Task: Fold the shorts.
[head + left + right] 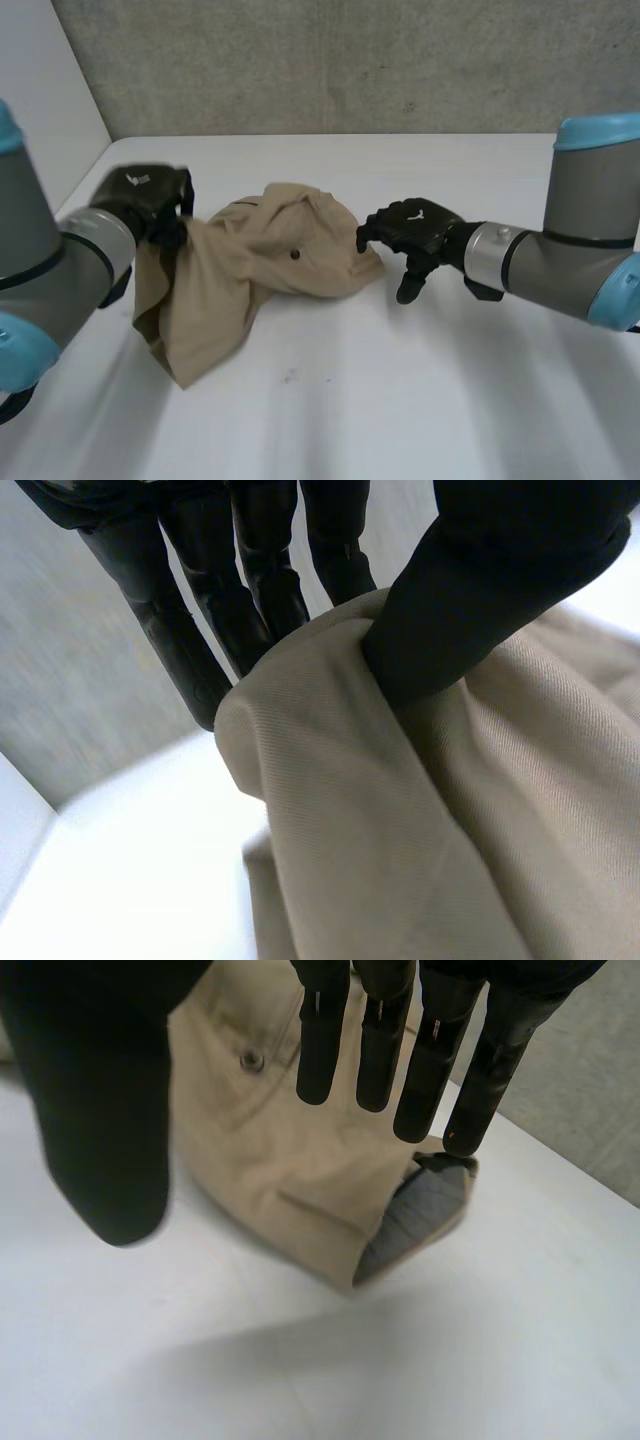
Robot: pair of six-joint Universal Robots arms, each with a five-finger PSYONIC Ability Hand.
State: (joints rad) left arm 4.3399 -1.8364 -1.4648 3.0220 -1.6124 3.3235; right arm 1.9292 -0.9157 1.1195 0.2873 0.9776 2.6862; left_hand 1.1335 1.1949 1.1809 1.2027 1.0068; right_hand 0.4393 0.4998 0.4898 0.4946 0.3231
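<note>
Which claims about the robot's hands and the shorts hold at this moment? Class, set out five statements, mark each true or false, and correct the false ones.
1. The left hand pinches the shorts between thumb and fingers. True.
2. The right hand is clamped on the shorts. False: its fingers are straight and hold nothing, above the cloth's edge.
3. The shorts are tan, with a dark button. True.
4. The shorts lie folded in a neat flat rectangle. False: they are crumpled in a loose heap, one side lifted by the left hand.
5. The table is black. False: it is white.
</note>
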